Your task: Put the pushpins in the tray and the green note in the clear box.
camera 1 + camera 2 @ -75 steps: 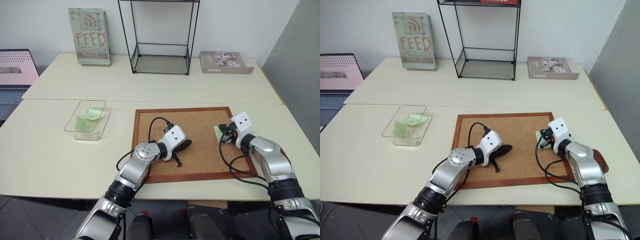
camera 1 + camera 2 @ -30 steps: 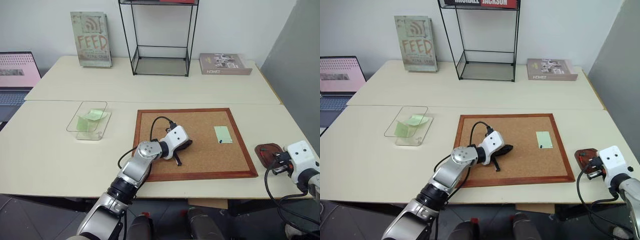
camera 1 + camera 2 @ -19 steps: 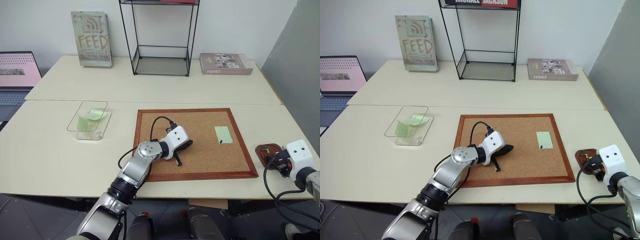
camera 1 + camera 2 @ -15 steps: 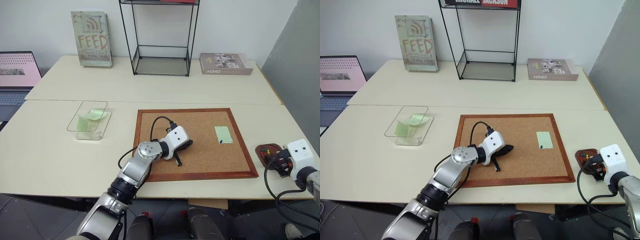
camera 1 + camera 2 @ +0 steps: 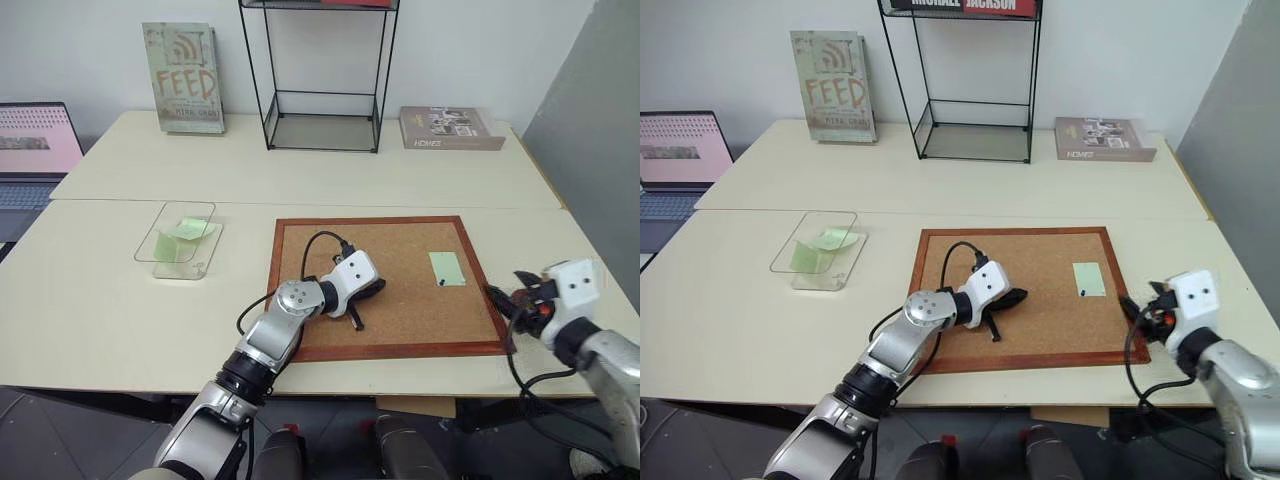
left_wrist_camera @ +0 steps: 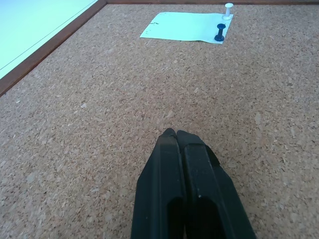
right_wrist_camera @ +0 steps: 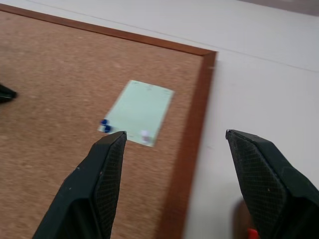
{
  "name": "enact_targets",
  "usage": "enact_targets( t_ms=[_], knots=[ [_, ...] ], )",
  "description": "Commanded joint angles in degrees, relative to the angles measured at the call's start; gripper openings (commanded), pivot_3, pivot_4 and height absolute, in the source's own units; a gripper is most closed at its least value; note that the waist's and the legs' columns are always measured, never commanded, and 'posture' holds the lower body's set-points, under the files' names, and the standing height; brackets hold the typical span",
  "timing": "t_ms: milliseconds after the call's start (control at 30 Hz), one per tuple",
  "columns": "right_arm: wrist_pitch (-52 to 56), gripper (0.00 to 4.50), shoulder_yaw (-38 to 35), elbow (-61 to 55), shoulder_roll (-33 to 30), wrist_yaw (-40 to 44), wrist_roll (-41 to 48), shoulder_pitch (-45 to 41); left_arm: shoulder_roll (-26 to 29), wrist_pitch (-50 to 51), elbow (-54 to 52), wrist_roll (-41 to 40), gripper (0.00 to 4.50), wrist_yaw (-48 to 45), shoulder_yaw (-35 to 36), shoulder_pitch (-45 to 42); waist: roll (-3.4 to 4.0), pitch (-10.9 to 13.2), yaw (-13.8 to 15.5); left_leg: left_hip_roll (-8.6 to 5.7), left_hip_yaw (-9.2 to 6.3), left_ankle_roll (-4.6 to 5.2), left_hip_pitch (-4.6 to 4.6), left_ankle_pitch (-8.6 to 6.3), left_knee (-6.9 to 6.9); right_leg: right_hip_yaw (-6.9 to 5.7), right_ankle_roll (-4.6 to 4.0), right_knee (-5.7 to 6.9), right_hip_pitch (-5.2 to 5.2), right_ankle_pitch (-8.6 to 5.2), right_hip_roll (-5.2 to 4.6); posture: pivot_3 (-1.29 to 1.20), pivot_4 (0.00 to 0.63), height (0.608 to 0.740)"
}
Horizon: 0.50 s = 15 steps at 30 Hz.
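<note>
Cream laminate tabletop [image 5: 90, 300] carries, nearest, a wood-framed corkboard [image 5: 400, 300] of coarse granular cork, on which the left gripper [image 6: 175, 133] rests with its black fingers clenched together and empty. At the board's right edge the right gripper [image 7: 174, 135] hovers with its cross-hatched pads [image 7: 112, 164] spread wide, holding nothing. Beyond lies the flat rectangular green note [image 7: 138, 111], pierced by a dark and a white one of the pushpins [image 6: 220, 33]; far left sits the clear box [image 5: 180, 240] of transparent plastic.
</note>
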Motion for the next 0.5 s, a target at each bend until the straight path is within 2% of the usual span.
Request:
enact_targets(
  t_ms=[33,400,500],
  knots=[
    [-4.26,3.39,3.69,2.98,2.13,-2.53,-2.64,-2.28,0.3,0.92,1.81,1.65,0.0,0.25,-0.86,0.49,0.0,0.0,0.01,-0.01,0.0,0.0,-0.01,0.0,-0.01,0.01,0.0,0.0,-0.01,0.0,-0.01,0.0,0.15,0.74],
    [-10.21,3.39,7.62,12.88,5.28,-5.0,-5.9,-6.12,0.62,1.04,1.37,1.83,0.0,0.33,-0.67,0.84,0.02,-0.01,0.03,-0.01,-0.01,0.0,-0.1,0.0,-0.05,-0.02,0.0,0.05,-0.04,0.0,0.01,0.0,0.15,0.74],
    [-11.06,2.88,7.77,14.37,5.53,-5.23,-6.1,-6.65,0.58,1.08,1.31,1.91,0.0,0.39,-0.73,0.78,0.02,-0.01,-0.02,-0.01,-0.01,0.0,-0.09,0.0,-0.05,-0.01,0.0,0.06,-0.04,0.0,0.01,0.0,0.15,0.74]
  ],
)
